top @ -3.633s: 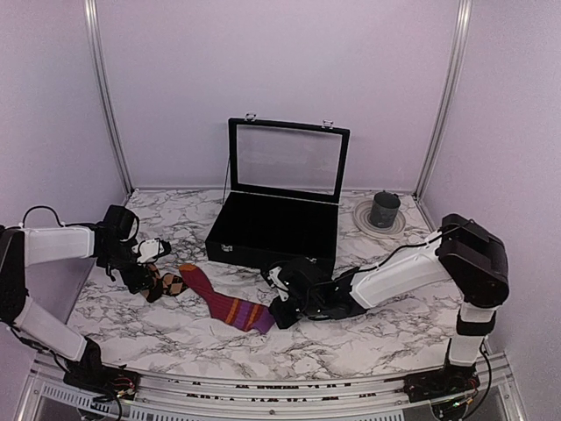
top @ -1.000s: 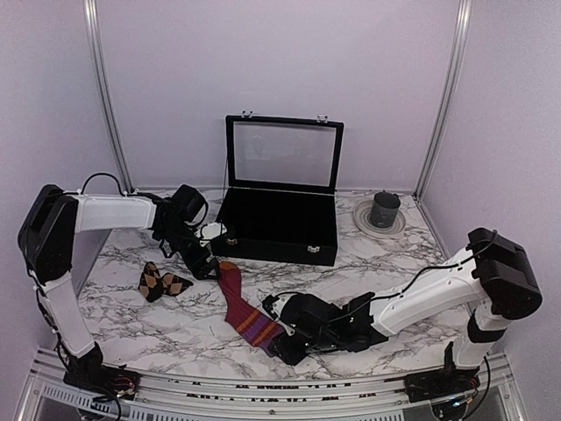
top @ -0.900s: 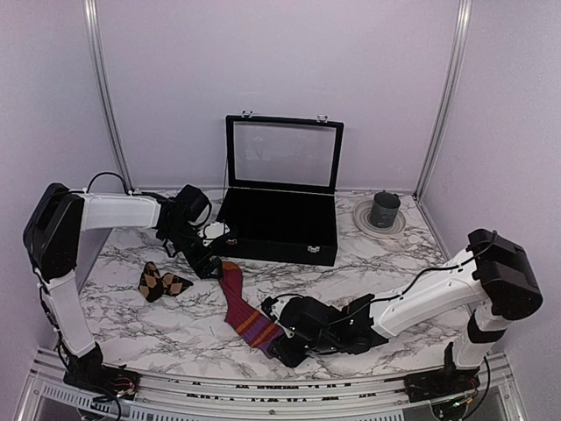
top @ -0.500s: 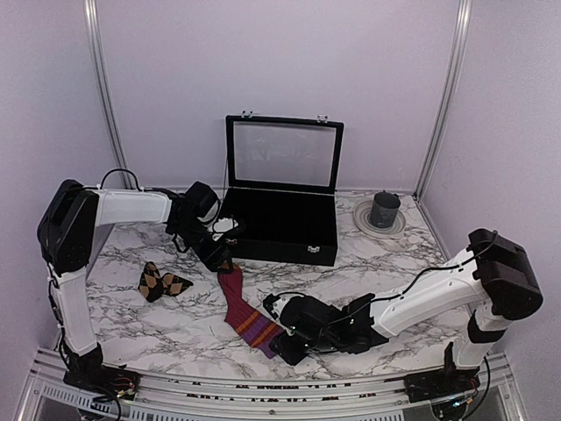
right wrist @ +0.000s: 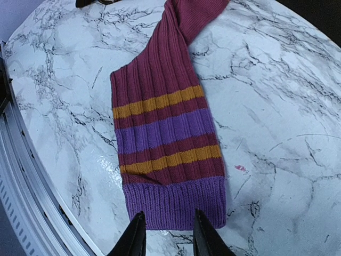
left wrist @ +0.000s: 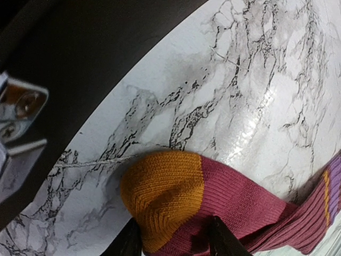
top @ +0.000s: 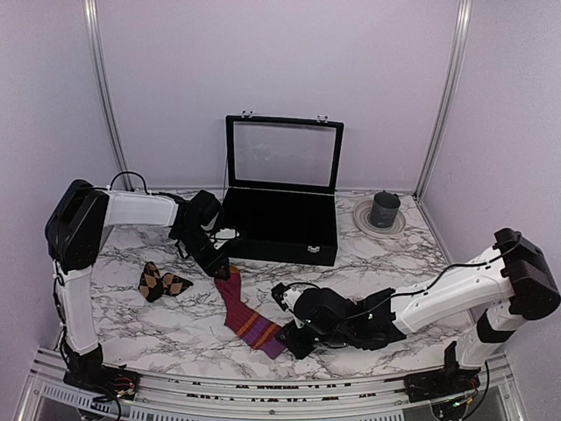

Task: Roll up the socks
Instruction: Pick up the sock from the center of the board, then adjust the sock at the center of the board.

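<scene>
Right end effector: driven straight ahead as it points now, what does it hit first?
The striped sock, at its purple cuff, lying flat just ahead of the right end effector; whether they already touch is unclear.

Light fell soft and even from above, so I saw only faint shadows on the marble table (top: 175, 324). Through both wrist cameras its glossy top threw white glare, and the black case (left wrist: 80, 64) close to my left lens was blurred.
</scene>
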